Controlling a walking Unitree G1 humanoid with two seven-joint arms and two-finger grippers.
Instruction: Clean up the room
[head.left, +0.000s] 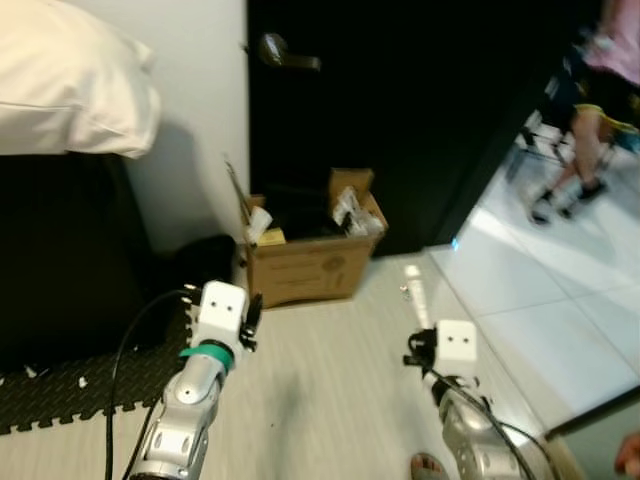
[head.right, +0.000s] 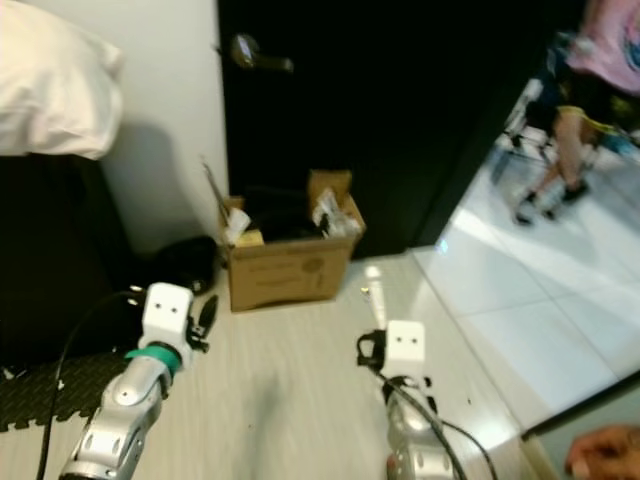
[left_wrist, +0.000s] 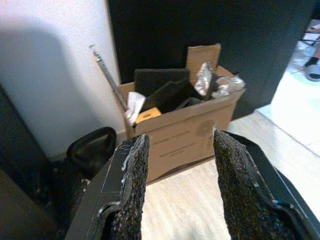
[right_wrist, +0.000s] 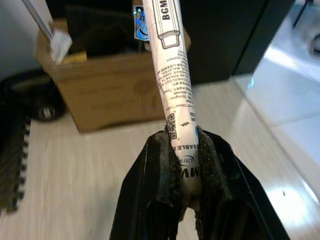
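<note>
While pinched between the right gripper (right_wrist: 184, 150) jaws, a paper-wrapped tube (right_wrist: 172, 75) juts out — toward the cardboard box (right_wrist: 107, 87).

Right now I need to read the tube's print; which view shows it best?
The right wrist view: the tube is close, its printed text sharp, clamped between the right gripper fingers. In the eye views it is a small pale blur above that gripper.

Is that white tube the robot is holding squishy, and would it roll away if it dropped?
The tube looks stiff: it sticks straight out from the right gripper's fingers without drooping. It's round and long, so it would probably roll on the smooth floor. It seems light, since a pinch at one end holds it.
</note>
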